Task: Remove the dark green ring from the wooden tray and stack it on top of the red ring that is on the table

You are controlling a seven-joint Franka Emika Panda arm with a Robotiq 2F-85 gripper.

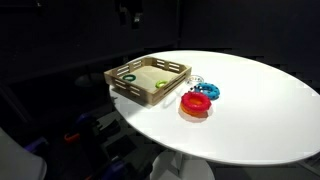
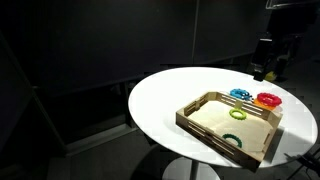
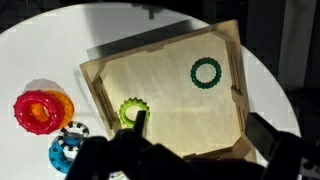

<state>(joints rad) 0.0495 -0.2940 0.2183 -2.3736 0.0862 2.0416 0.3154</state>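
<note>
The dark green ring [image 3: 206, 72] lies flat inside the wooden tray [image 3: 110, 70], near one corner; it also shows in both exterior views [image 1: 130, 77] [image 2: 232, 140]. The red ring [image 3: 43, 110] lies on the white table [image 3: 40, 50] beside the tray [image 1: 150, 95] [image 2: 215, 133], and shows in both exterior views [image 1: 196, 103] [image 2: 268, 99]. My gripper [image 3: 200, 130] is open and empty, high above the tray, with its fingers over the tray floor. It shows dark against the dark background in both exterior views [image 1: 130, 12] [image 2: 268, 68].
A yellow-green ring [image 3: 132, 112] lies in the tray near one fingertip. A blue ring [image 3: 66, 153] and a pale whitish ring [image 3: 75, 128] lie on the table right next to the red ring. The round table's edge [image 1: 250, 158] curves close by.
</note>
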